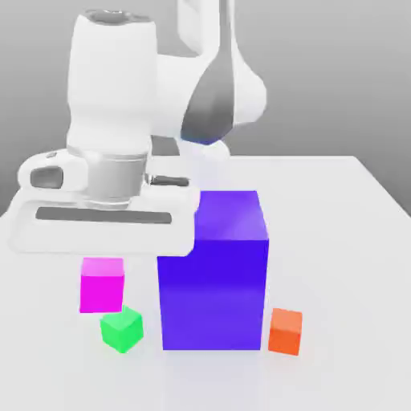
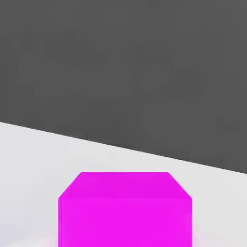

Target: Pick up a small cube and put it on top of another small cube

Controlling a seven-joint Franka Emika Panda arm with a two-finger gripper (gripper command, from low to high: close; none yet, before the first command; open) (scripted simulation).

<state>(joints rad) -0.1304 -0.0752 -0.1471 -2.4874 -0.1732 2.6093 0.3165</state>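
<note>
Carrying the magenta cube (image 1: 102, 284) looks like the step in hand: it hangs at the lower left of the exterior frame, directly under the hand (image 1: 103, 255), whose fingers are drawn together and apparently clamped on it, though the flange hides the contact. The cube appears lifted off the worktop (image 1: 353, 241). The green cube (image 1: 122, 328) sits just below and beside it, so it seems the likely base. Doing this well means centring over it squarely, then lowering slowly. The big blue-purple block (image 1: 213, 273) stands close beside; the orange cube (image 1: 286, 331) lies beyond it. Open room lies toward the frame's left.
</note>
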